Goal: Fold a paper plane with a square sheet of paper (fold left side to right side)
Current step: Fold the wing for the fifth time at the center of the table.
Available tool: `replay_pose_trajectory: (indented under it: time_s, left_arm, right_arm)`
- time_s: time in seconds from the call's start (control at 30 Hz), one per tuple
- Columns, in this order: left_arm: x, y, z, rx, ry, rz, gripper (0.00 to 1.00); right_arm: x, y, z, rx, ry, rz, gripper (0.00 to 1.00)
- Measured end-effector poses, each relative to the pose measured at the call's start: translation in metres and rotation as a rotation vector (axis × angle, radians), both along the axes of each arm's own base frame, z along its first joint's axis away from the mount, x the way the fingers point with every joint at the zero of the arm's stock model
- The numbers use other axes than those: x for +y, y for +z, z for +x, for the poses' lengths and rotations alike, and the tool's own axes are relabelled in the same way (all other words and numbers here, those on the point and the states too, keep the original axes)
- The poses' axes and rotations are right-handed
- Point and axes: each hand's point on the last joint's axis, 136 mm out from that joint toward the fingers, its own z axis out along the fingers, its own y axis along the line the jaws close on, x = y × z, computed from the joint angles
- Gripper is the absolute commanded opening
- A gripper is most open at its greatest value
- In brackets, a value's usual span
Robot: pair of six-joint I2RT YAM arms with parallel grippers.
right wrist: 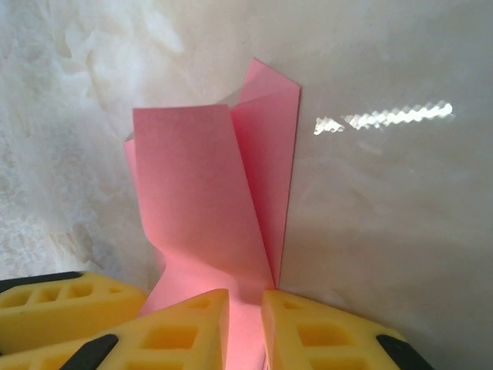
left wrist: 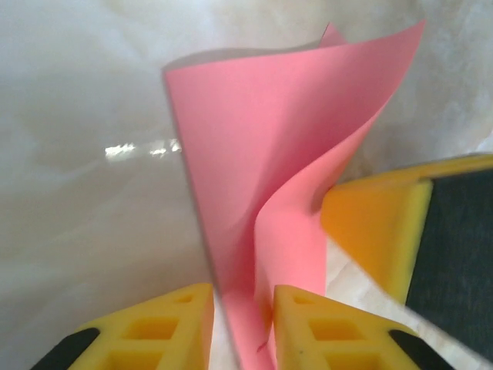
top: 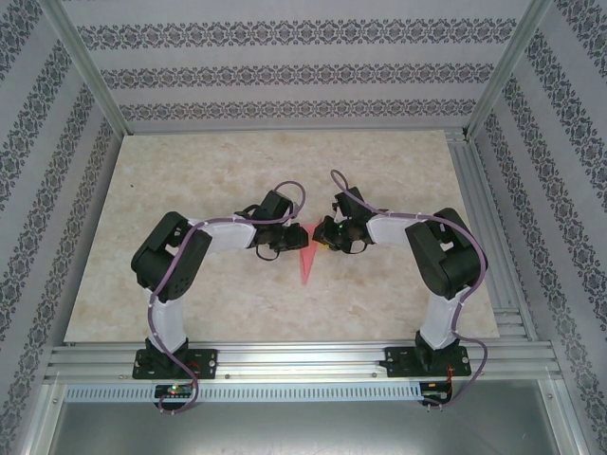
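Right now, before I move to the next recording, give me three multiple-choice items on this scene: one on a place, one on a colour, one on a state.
1. Where does the paper plane lie?
A) in a far corner
B) between the left gripper and the right gripper
C) beside an arm's base

2. What colour are the fingers?
A) blue
B) white
C) yellow

3. How does the plane's top flap sit?
A) curled up
B) pressed flat
C) torn off

Answers:
1 B, since the top view shows it where the two grippers meet.
2 C, since both wrist views show yellow fingers.
3 A, since the left wrist view shows the flap standing in a curve.
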Motion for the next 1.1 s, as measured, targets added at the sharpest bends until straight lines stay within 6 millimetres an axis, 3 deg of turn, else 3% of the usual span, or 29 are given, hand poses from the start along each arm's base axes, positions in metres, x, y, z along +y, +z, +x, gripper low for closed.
replay_pose_trajectory:
  time_s: [0.3, 0.37, 0.6, 0.7, 0.97, 1.1]
  left_arm:
    - [0.014, 0.03, -0.018, -0.035, 0.005, -0.022, 0.33]
    - [0.009, 0.035, -0.026, -0.03, -0.015, -0.049, 0.33]
    - [-0.038, 0.046, -0.06, -0.022, -0.148, -0.133, 0.32]
    - [-0.045, 0.041, -0.061, -0.01, -0.155, -0.133, 0.3]
    - [-0.04, 0.001, -0.061, 0.059, -0.135, -0.069, 0.28]
    - [-0.037, -0.01, -0.061, 0.065, -0.125, -0.047, 0.26]
  right_arm:
    - [0.002, 0.0, 0.002, 0.001, 0.003, 0.003, 0.21]
    - [0.002, 0.0, 0.002, 0.0, 0.003, 0.003, 0.21]
    - [0.002, 0.0, 0.002, 0.0, 0.005, 0.002, 0.21]
    - [0.002, 0.0, 0.002, -0.001, 0.006, 0.001, 0.21]
    - [0.003, 0.0, 0.002, -0.009, 0.018, -0.005, 0.21]
    - [0.003, 0.0, 0.002, -0.011, 0.02, -0.005, 0.21]
